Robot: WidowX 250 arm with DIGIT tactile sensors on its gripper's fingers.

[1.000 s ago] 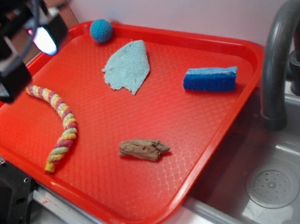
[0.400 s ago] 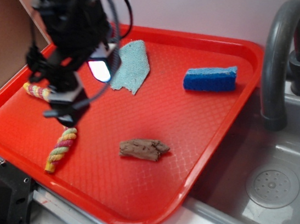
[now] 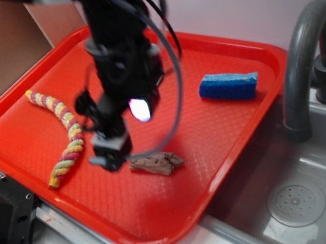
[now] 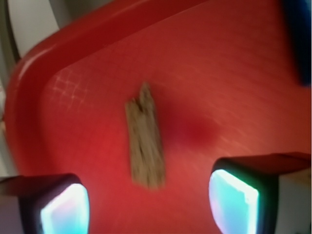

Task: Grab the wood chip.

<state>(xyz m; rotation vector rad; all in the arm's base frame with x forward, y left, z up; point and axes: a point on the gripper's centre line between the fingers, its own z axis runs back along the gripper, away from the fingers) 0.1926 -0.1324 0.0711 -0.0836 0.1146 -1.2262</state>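
Reading from left to right with the red tray (image 3: 26, 131) as our landmark, we first meet the twisted rope (image 3: 62, 132) lying along the tray's left half. Next comes the gripper (image 3: 112, 156), which a second ago hung over the tray's far left corner and now sits low beside the left end of the wood chip (image 3: 156, 162); we judge the approach nearly complete, with descent and closing not yet done. The chip rests flat near the tray's front edge, right of the rope. The blue sponge (image 3: 228, 86) lies toward the tray's right rim, and beyond the tray stand the grey faucet (image 3: 302, 61) and the sink (image 3: 293, 201). The arm now hides the cloth and ball formerly seen at the tray's back.

We note that the exterior view leaves the finger spacing unclear. The wrist view supplies it: the fingertips (image 4: 63, 209) stand wide apart, holding nothing, and the wood chip (image 4: 145, 139) lies lengthwise between and just ahead of them, untouched. That view omits the rope and faucet, and shows only a bit of the sink at top left and a blurred sliver of blue at its right edge.
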